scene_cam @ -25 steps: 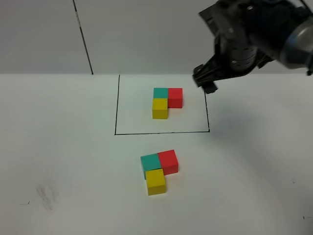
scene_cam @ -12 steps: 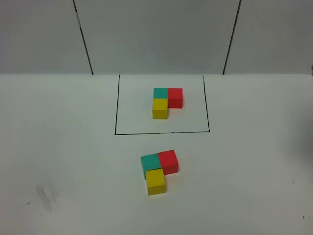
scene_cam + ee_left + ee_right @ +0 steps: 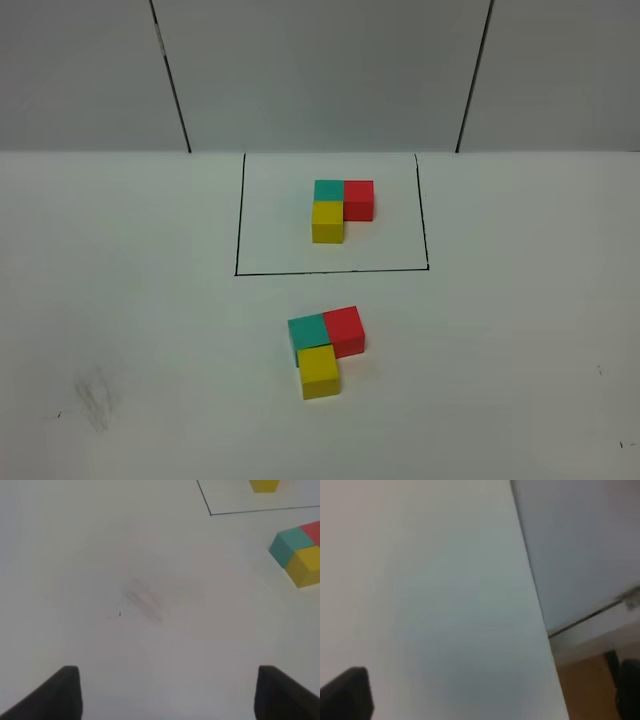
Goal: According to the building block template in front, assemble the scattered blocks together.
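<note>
The building block template (image 3: 342, 208) is a teal, red and yellow L-shaped trio inside a thin black outline (image 3: 331, 271) at the back middle. The scattered blocks sit in front of it, touching in a slightly turned L: teal (image 3: 306, 331), red (image 3: 344, 328), yellow (image 3: 320, 371). Neither gripper shows in the exterior high view. In the left wrist view my left gripper (image 3: 170, 695) is open and empty, well away from the teal (image 3: 289, 545) and yellow (image 3: 306, 565) blocks. My right gripper (image 3: 485, 690) looks open and empty over bare table near its edge.
A faint grey smudge (image 3: 95, 398) marks the table at the front left; it also shows in the left wrist view (image 3: 145, 597). The right wrist view shows the table's edge (image 3: 535, 605), a grey wall and brown floor beyond it.
The right arm, above the template's right side a second ago, has pulled out of the exterior high view. The blocks have not moved.
</note>
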`<state>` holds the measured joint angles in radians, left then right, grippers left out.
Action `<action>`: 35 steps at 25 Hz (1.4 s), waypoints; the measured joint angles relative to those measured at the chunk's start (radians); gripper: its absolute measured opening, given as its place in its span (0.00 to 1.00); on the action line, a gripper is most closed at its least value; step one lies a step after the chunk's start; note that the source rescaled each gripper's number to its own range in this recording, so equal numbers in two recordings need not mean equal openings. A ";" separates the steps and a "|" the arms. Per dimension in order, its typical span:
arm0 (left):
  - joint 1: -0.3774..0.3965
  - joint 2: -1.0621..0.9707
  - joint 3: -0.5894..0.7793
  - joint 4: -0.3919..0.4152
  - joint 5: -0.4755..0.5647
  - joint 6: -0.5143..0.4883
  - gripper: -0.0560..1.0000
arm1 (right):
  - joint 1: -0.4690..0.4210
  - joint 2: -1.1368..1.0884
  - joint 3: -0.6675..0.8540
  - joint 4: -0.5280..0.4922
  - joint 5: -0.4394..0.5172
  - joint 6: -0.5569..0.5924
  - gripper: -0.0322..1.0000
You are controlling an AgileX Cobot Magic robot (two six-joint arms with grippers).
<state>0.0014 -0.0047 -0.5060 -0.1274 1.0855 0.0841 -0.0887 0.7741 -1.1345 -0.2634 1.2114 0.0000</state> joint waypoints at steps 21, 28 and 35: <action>0.000 0.000 0.000 0.000 0.000 0.000 0.75 | 0.000 -0.781 0.617 0.189 -0.165 0.057 0.88; 0.000 0.000 0.000 0.000 0.000 0.000 0.75 | 0.000 -0.781 0.644 0.214 -0.157 0.022 0.85; 0.000 0.000 0.000 0.000 0.000 0.000 0.75 | 0.000 -0.781 0.644 0.215 -0.157 0.019 0.60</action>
<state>0.0014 -0.0047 -0.5060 -0.1274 1.0855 0.0841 -0.0887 -0.0067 -0.4907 -0.0480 1.0548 0.0191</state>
